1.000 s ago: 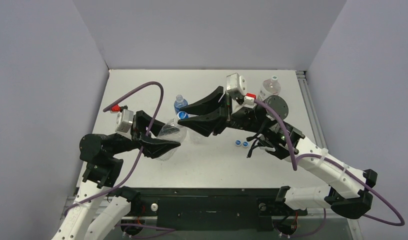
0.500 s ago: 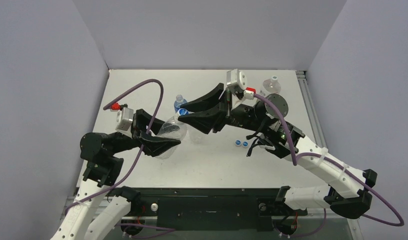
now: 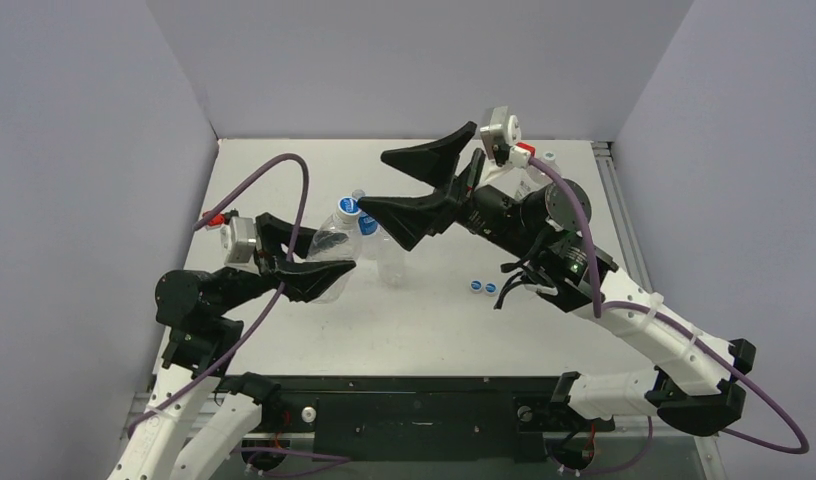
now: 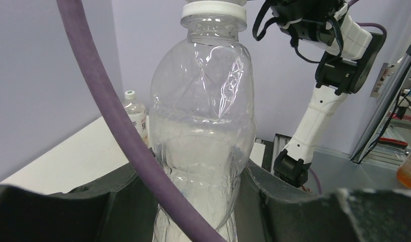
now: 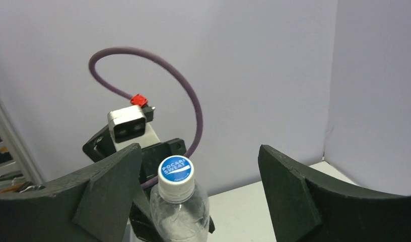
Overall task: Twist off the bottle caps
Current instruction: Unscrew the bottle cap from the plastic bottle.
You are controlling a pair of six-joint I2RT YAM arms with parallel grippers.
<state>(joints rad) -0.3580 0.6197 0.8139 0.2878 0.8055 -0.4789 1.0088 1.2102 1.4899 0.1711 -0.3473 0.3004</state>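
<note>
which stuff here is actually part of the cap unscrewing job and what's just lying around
Part of the job:
clear bottle in the left hand, its blue cap still on
two loose blue caps, already off
labelled bottle with a white cap

Just there:
purple cable
black rail at the near edge

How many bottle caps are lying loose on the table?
2. One cap and another lie side by side on the table, right of the middle. More may be hidden.

Glossy clear plastic bottle [image 4: 203, 126], matt white table [image 3: 434, 335]
</note>
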